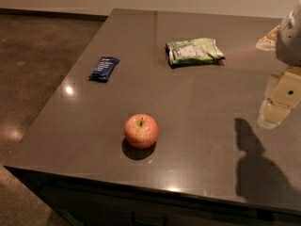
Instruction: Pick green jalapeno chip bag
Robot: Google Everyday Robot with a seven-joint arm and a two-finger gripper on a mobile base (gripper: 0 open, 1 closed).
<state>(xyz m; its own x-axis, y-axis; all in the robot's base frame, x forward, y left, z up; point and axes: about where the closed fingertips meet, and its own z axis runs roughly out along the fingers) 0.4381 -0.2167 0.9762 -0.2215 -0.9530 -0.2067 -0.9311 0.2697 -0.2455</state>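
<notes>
The green jalapeno chip bag (194,51) lies flat on the dark grey table (197,121), towards the far side and a little right of the middle. It is light green with a whitish printed panel. My gripper (276,108) hangs at the right edge of the view, above the table, well to the right of the bag and nearer to me. It holds nothing that I can see. Its shadow falls on the table below it.
A red apple (141,130) stands near the front of the table, left of the middle. A small dark-blue wrapped bar (104,68) lies towards the left edge. The table's left edge drops to a brown floor (37,65).
</notes>
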